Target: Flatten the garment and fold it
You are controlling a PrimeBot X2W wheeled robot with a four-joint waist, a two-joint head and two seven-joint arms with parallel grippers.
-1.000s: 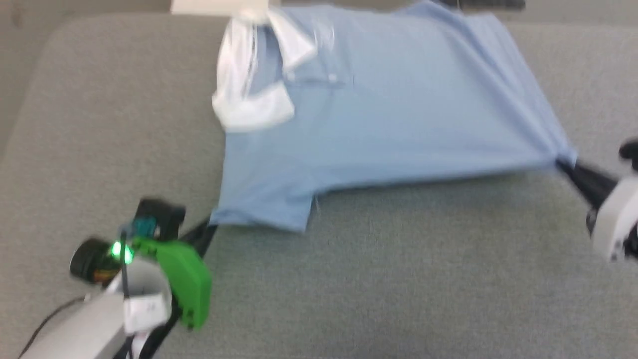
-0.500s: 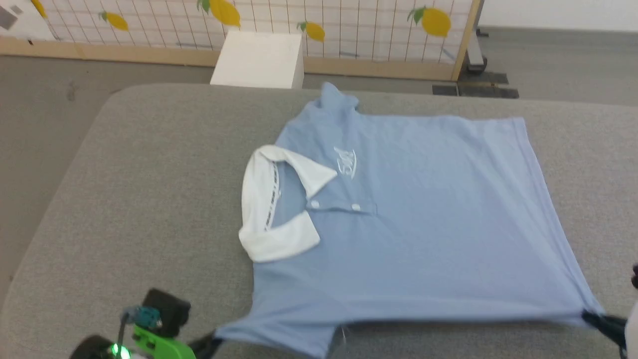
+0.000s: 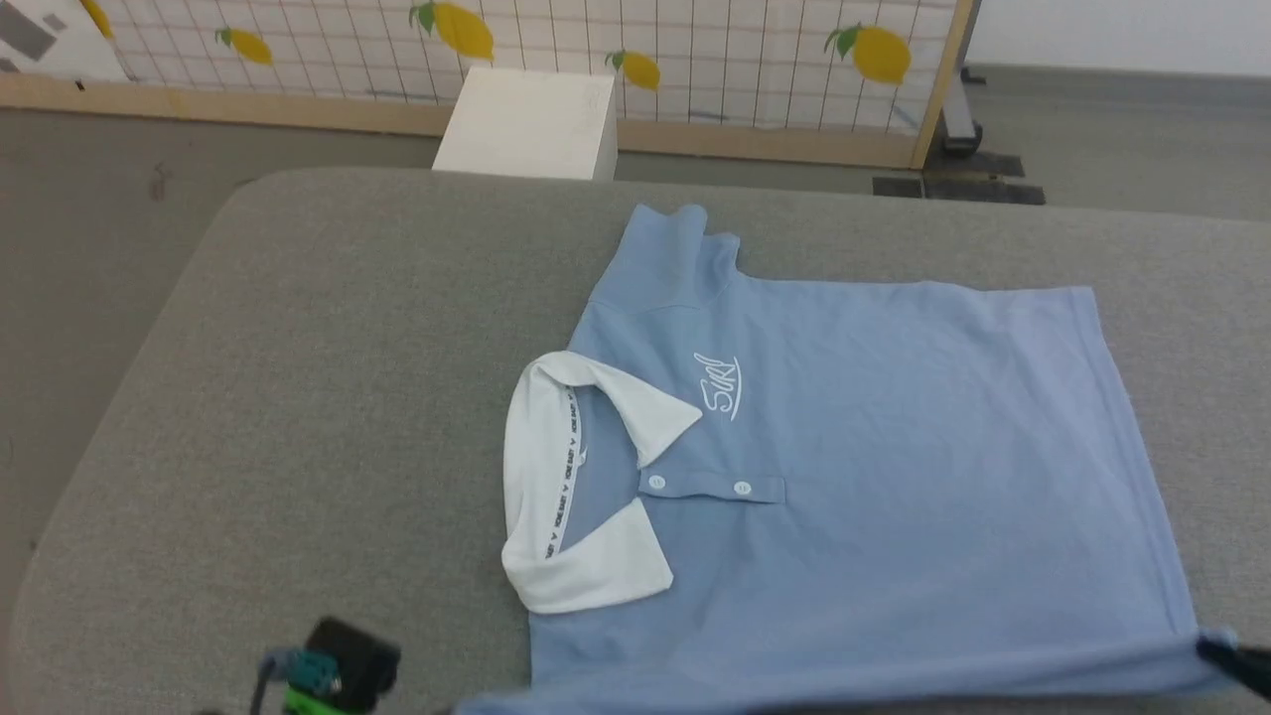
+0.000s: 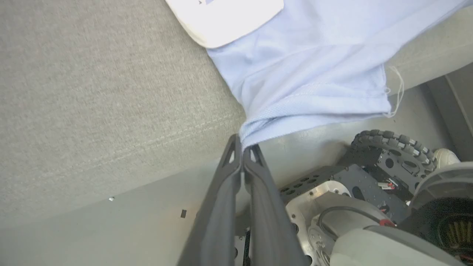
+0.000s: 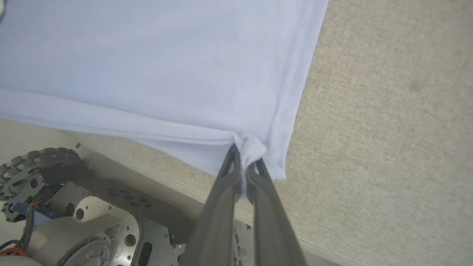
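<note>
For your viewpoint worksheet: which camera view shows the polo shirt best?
Head view: the polo shirt lies spread, collar and lettering visible. Left wrist view gives a pinched sleeve hem; right wrist view, a pinched bottom corner.

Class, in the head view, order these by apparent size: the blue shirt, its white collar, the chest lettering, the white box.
1. shirt
2. collar and box: about alike; the box sits farther away, so unranked
3. lettering
</note>
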